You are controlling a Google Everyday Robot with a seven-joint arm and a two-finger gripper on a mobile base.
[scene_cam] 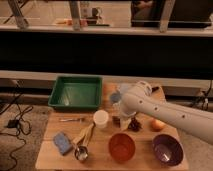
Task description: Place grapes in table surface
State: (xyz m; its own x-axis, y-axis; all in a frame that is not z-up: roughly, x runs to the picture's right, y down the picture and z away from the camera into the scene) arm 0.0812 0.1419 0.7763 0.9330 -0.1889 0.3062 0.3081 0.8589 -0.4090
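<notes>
Grapes (pixel 132 123), a small dark bunch, lay on the tan wooden counter (pixel 101 151), just behind the orange bowl (pixel 121 146) and near the round orange fruit (pixel 158 124). The gripper (pixel 120 113) hung close above the counter beside the bunch, at the end of the white arm that reached in from the right. Its fingers stood wide, and nothing appeared to be held between them, though the wrist hid much of them. Judged from how things lay, the gripper looked to be reaching down to pick up the grapes: the bunch seemed to rest on the wood and not in the green tray (pixel 75 92), the orange bowl or the purple bowl (pixel 167 149). What looked left was for the arm to come down, grasp the grapes and then place them. A white cup (pixel 100 119) and a blue sponge (pixel 62 142) sat to the other side. No brand, label or writing could be read on any object.
</notes>
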